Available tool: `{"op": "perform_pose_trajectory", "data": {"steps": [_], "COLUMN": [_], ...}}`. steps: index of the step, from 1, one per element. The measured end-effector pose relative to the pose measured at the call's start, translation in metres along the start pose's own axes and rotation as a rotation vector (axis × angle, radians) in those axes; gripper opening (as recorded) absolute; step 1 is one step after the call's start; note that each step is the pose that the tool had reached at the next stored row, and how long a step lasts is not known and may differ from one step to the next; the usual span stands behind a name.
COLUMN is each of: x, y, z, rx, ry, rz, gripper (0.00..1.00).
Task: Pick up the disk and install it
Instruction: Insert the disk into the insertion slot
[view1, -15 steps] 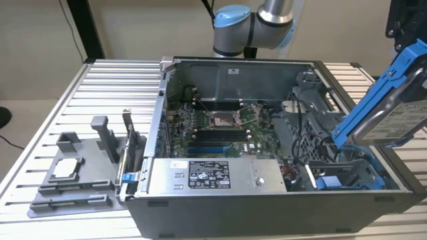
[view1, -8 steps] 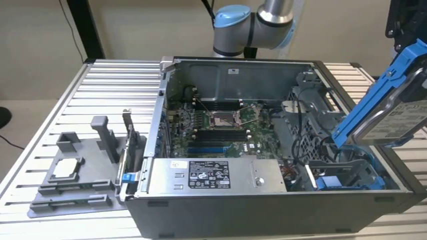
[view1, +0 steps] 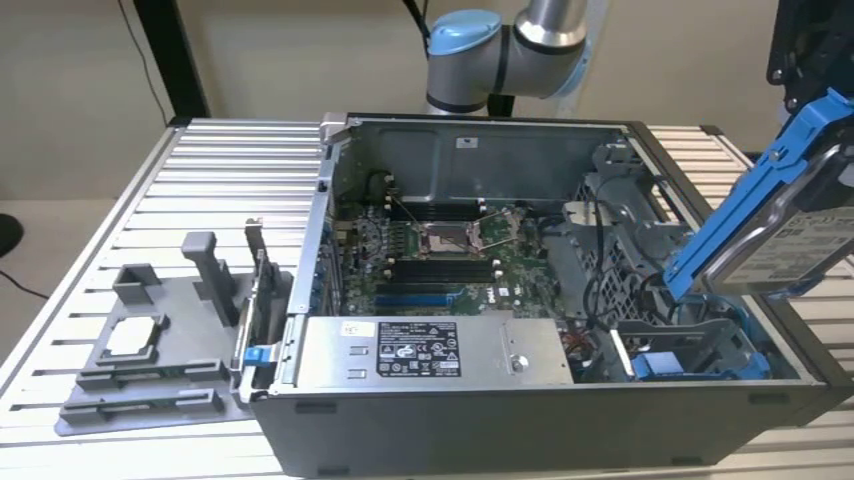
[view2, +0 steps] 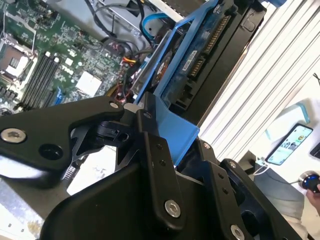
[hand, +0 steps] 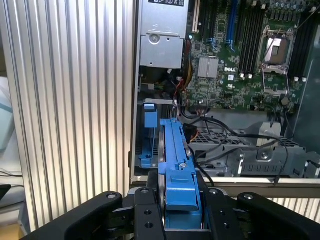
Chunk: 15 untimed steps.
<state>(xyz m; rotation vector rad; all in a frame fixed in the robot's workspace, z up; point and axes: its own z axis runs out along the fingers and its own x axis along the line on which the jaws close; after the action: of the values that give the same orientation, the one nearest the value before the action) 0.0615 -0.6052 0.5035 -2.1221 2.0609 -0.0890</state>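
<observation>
My gripper (hand: 181, 212) is shut on the disk (view1: 790, 245), a silver drive with a white label in a blue carrier frame (hand: 177, 165). In the exterior view the disk hangs tilted above the right end of the open computer case (view1: 534, 420), over the blue-lined drive bay (view1: 683, 362). The gripper's black body (view1: 805, 55) is at the disk's upper end. In the first wrist view the black fingers (hand: 147, 215) clamp the carrier's edge from both sides, with the bay (hand: 149, 135) beyond it. In the second wrist view the disk (view2: 205, 55) and its carrier (view2: 172, 127) run away from the gripper (view2: 167, 150).
Inside the case are the green motherboard (view1: 441, 250) with its processor socket (view1: 441, 238), a grey power-supply box (view1: 414, 350) and loose cables (view1: 601, 250). A grey fixture (view1: 147, 370) with a small silver chip (view1: 134, 335) sits at the exterior view's left. A phone (view2: 292, 145) and a hand (view2: 312, 187) are off the table.
</observation>
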Motion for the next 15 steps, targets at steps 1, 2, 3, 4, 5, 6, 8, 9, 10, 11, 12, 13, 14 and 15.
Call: {"op": "perform_pose_trajectory", "data": {"steps": [1, 2, 3, 4, 5, 6, 8, 9, 10, 11, 12, 13, 14, 15], "x": [0.0001, 0.0002, 0.0003, 0.0004, 0.0005, 0.0007, 0.0010, 0.0011, 0.0010, 0.0010, 0.0011, 0.0010, 0.0009, 0.0008], "y": [0.0003, 0.0005, 0.0008, 0.0011, 0.0014, 0.0017, 0.0028, 0.0031, 0.0034, 0.0038, 0.0043, 0.0045, 0.0047, 0.0048], "z": [0.0013, 0.0026, 0.0039, 0.0051, 0.0065, 0.0082, 0.0117, 0.0135, 0.0152, 0.0171, 0.0189, 0.0206, 0.0215, 0.0221], "rx": [0.0022, 0.0049, 0.0074, 0.0097, 0.0116, 0.0131, 0.0139, 0.0140, 0.0140, 0.0140, 0.0141, 0.0145, 0.0149, 0.0152], "ry": [0.0006, 0.0013, 0.0020, 0.0033, 0.0047, 0.0058, 0.0071, 0.0071, 0.0072, 0.0074, 0.0073, 0.0073, 0.0073, 0.0072], "rz": [0.003, 0.006, 0.011, 0.017, 0.024, 0.030, 0.038, 0.038, 0.038, 0.039, 0.039, 0.039, 0.039, 0.039], "gripper": [0.00, 0.00, 0.00, 0.00, 0.00, 0.00, 0.00, 0.00, 0.00, 0.00, 0.00, 0.00, 0.00, 0.00]}}
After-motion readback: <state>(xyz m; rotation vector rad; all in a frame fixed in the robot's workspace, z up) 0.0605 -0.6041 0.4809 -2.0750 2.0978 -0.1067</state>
